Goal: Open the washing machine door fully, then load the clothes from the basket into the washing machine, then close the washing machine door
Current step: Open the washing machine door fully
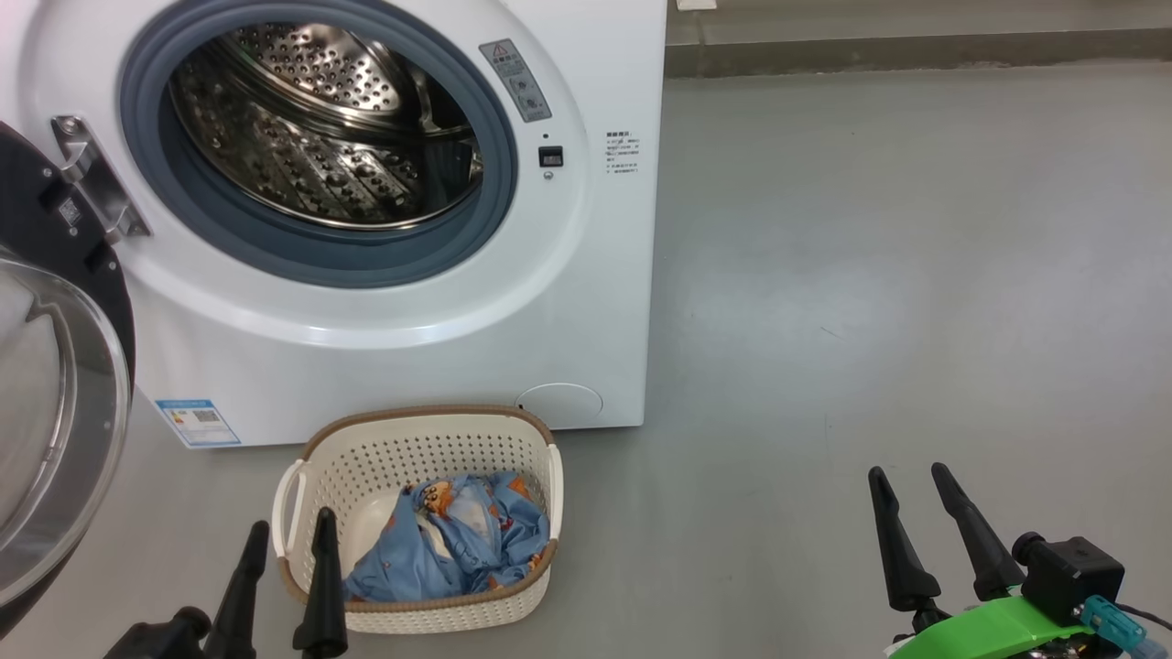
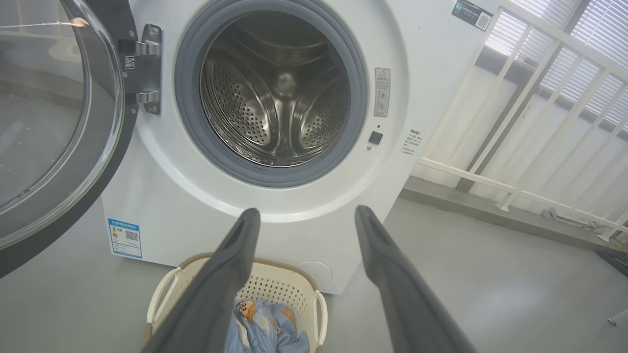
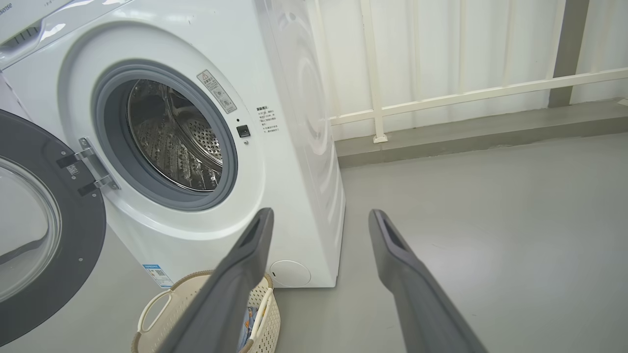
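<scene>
The left hand [image 1: 291, 520] sits at 7 o'clock in the head view, its two dark fingers apart and holding nothing. The right hand [image 1: 909, 469] sits at 5 o'clock, its two fingers also apart and empty, well away from the laundry.

The clothes [image 1: 458, 549] are one crumpled light blue garment with orange-brown cartoon prints. It lies inside the basket [image 1: 421, 414], bunched toward the basket's 4 o'clock side, with bare cream bottom showing at 10 o'clock. There is one basket, perforated, with a brown rim and two white side handles. One finger of the left hand crosses in front of its 9 o'clock wall in the head view, and neither finger touches the fabric.

The basket stands on the grey floor [image 1: 870, 275], just in front of the one washing machine [image 1: 366, 357], at 6 o'clock from its opening. One blue energy label [image 1: 197, 422] sits at 10 o'clock from the basket and one round filter cap [image 1: 560, 405] at 1 o'clock.

The steel drum [image 1: 320, 128] is in plain sight inside the grey gasket [image 1: 320, 261], with no clothing in it. The washing machine door [image 1: 55, 394] is swung wide on its metal hinge [image 1: 92, 174], at 9 o'clock from the opening, its glass bowl facing outward.

In the right wrist view, a white railing [image 3: 441, 98] runs behind the machine at 2 o'clock.
</scene>
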Available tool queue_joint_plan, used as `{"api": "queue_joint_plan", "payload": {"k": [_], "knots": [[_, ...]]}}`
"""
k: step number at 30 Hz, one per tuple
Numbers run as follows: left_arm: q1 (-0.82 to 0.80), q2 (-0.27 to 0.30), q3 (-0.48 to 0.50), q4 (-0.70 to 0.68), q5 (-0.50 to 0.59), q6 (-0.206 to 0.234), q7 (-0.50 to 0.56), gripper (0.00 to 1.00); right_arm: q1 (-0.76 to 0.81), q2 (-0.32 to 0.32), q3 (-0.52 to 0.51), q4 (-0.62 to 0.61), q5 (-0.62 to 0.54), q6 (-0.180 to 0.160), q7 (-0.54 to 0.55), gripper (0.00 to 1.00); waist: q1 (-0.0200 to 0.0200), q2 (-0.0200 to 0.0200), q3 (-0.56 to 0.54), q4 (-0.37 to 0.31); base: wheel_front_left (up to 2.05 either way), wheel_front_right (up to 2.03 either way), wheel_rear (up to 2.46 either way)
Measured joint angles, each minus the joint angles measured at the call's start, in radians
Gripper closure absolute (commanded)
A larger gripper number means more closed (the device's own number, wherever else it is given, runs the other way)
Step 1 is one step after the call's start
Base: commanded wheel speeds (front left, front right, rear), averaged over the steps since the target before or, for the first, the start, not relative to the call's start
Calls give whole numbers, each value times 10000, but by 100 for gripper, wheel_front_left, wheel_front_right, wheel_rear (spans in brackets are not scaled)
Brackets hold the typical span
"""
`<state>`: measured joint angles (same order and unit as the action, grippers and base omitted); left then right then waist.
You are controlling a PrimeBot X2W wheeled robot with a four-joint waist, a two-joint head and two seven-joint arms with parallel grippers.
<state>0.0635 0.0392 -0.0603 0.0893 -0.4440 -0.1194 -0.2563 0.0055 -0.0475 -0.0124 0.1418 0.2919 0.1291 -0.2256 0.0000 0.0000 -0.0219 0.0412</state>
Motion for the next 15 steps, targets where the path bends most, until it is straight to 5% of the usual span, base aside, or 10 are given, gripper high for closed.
{"api": "queue_joint_plan", "payload": {"k": [15], "knots": [[-87,0,-27,399,2,-12,0,0,-1,2,-203,163,-633,0,-21,0,0,0,63,64,0,0,0]]}}
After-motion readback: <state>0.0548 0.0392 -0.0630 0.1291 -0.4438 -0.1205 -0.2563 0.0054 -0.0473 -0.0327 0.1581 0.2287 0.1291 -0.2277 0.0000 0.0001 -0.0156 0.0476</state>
